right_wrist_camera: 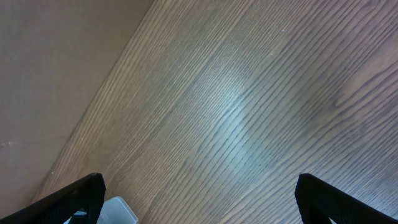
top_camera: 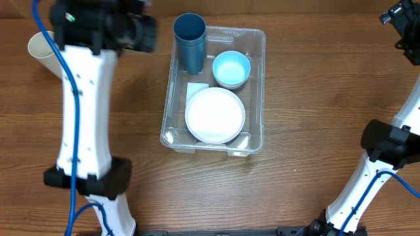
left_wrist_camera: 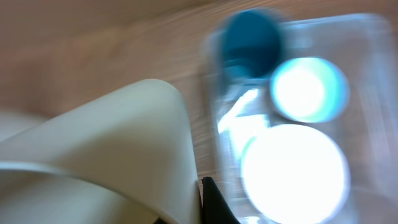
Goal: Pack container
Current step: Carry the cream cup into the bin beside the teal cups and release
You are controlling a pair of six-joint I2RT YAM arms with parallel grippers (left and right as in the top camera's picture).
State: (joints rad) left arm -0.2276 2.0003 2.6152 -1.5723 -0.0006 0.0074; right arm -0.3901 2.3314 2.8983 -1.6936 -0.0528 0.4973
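Note:
The container (top_camera: 256, 85), a large clear bin, stands mid-table in the overhead view. Inside it are a dark blue cup (top_camera: 189, 40), a light blue bowl (top_camera: 231, 68) and a white bowl (top_camera: 214, 115). My left gripper (left_wrist_camera: 200, 198) is shut on a cream cup (left_wrist_camera: 118, 149), and another lies at the far left (top_camera: 39, 46), clear of the bin. One black finger (left_wrist_camera: 214, 205) presses against the cup's wall. The left wrist view is blurred, with the container (left_wrist_camera: 373, 99) to the right. My right gripper (right_wrist_camera: 199, 205) hangs open over bare wood at the far right.
The wooden table (top_camera: 315, 98) stretches on both sides of the bin. The left arm's white links (top_camera: 82, 118) rise over the table's left part. The right arm's base (top_camera: 387, 144) stands at the bottom edge, right of the middle. A pale plastic corner (right_wrist_camera: 118, 211) shows by the right gripper's left finger.

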